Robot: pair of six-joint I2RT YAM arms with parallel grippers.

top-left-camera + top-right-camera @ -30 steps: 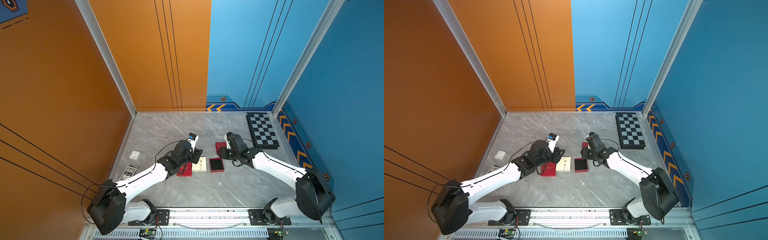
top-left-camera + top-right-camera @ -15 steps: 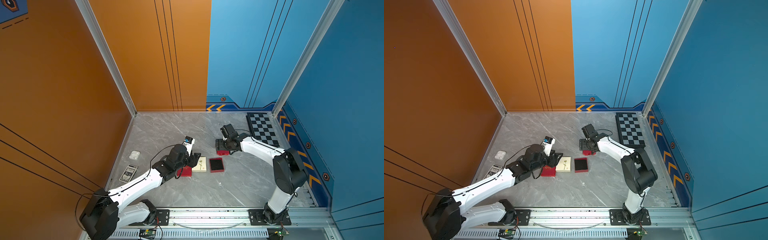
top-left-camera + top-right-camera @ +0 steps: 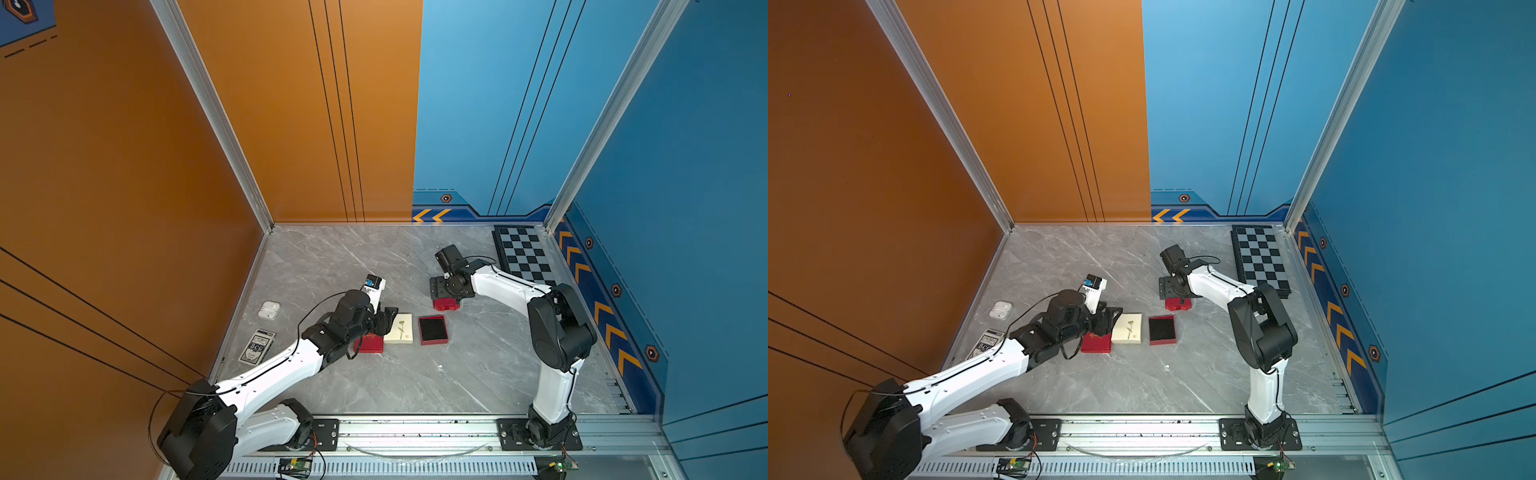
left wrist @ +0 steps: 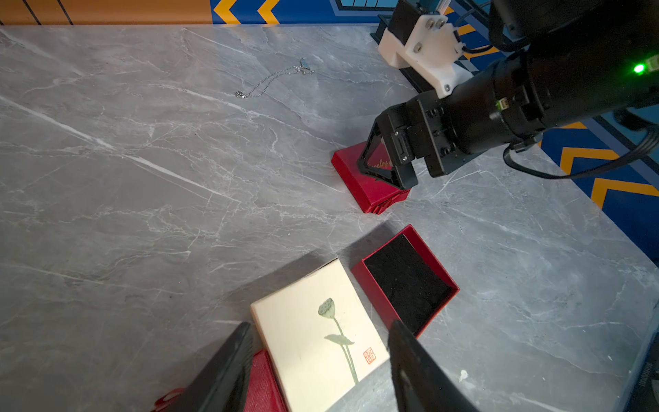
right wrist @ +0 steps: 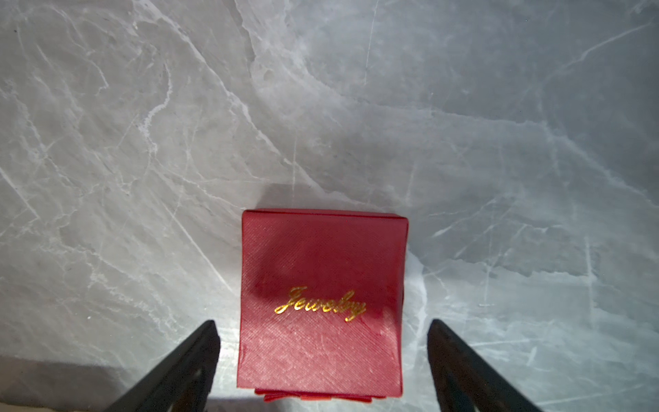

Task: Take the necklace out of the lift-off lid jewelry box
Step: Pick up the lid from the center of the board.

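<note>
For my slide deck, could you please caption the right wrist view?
Open right gripper straddling a red box lettered Jewelry on the grey marble table.

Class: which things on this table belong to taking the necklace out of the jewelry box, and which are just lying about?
Job: necklace, open red box, red Jewelry lid.
Lying about: chessboard, earbud case, card deck, cream lotus box.

Silver necklace (image 4: 270,80) on table (image 4: 142,185), red box (image 4: 406,285) open
</note>
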